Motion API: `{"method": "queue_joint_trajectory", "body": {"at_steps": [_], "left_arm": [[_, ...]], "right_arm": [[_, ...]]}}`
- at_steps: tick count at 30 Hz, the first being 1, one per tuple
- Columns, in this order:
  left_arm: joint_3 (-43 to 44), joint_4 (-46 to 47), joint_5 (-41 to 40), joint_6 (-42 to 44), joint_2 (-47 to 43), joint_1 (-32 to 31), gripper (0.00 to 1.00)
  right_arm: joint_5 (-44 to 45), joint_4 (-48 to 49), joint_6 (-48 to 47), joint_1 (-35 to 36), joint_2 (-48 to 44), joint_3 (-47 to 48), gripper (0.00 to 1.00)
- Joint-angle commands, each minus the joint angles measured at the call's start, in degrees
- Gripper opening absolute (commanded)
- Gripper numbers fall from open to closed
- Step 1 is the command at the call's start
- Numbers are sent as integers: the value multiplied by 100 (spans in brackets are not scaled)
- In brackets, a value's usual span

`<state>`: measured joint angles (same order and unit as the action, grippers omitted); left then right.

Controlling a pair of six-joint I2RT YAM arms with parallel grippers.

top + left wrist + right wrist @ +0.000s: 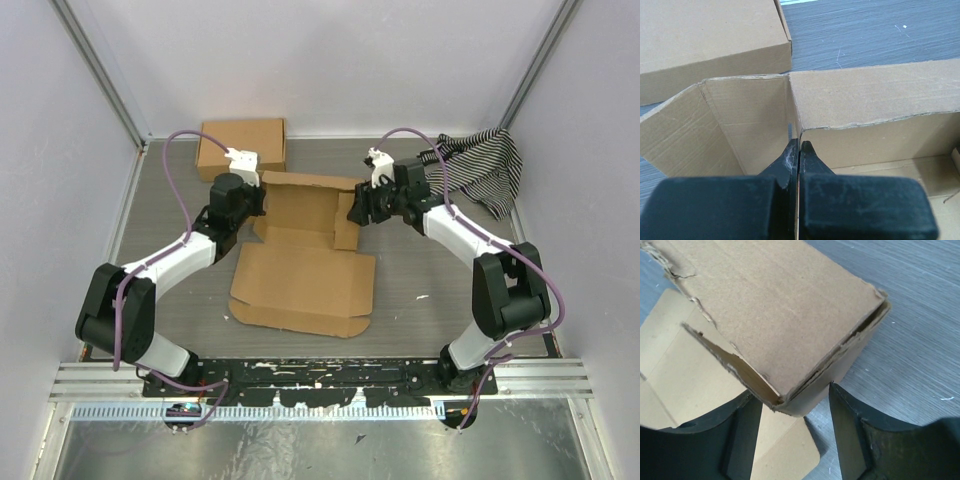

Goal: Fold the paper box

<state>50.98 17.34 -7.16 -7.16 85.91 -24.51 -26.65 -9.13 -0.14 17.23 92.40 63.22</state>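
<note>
Grey table (420, 260), overhead: paper box (300, 280) central, rear walls raised, front panel flat. Left wrist only: left gripper (799, 150) clenched on corner wall edge. Right wrist only: right gripper (790, 396) released, straddling doubled side wall.

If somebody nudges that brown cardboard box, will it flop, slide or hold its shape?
The paper box probably slides easily: it looks thin and light. Its panels look stiff but likely hinge at creases, like the raised wall. The ragged edge suggests hard pinches could tear it.
</note>
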Motion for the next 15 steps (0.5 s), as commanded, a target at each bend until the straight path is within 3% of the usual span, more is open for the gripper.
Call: {"method": "queue_joint_trajectory", "body": {"at_steps": [1, 15], "left_arm": [[-106, 300, 65, 12, -195, -79, 0], [-113, 244, -106, 79, -238, -122, 0]], "right_arm": [[1096, 873, 479, 239, -274, -363, 58], [3827, 862, 1747, 821, -354, -617, 15]]}}
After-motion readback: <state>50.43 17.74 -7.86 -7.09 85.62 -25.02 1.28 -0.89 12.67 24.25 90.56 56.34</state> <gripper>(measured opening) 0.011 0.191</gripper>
